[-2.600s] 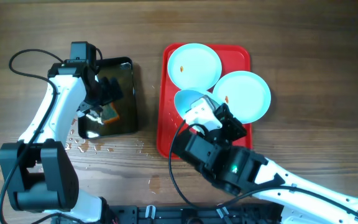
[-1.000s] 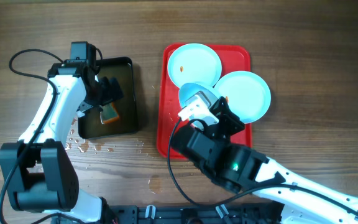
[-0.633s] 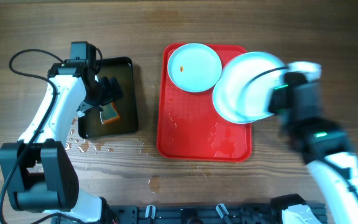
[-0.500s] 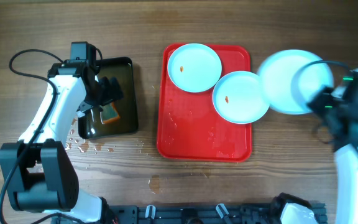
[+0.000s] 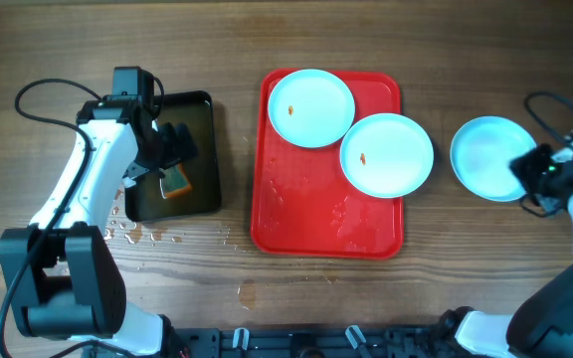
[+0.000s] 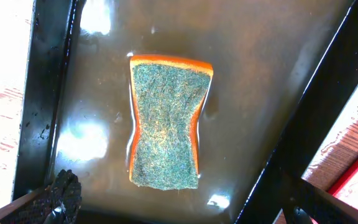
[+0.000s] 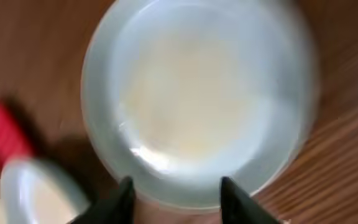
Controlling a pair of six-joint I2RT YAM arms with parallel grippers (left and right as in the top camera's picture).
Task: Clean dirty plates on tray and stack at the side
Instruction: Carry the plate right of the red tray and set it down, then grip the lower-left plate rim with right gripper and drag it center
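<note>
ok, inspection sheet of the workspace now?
Surface: wooden table, water drops near the black tray.
Job's things: red tray, wet, holds rear plate and front plate, both stained; front one overhangs its right edge. Third plate on the table to its right, no stain seen.
Clutter: black tray of water, sponge lying in it.
Grippers: left gripper open over the sponge; right gripper at the third plate's rim, blurred, grip unclear.
Cables: left cable and right cable, both black.
Surroundings: nothing seen.

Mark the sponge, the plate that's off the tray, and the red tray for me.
sponge (image 6: 169,121), left wrist view, middle of its green scouring face.
plate off the tray (image 5: 485,157), overhead view, its centre.
red tray (image 5: 301,214), overhead view, bare floor.
</note>
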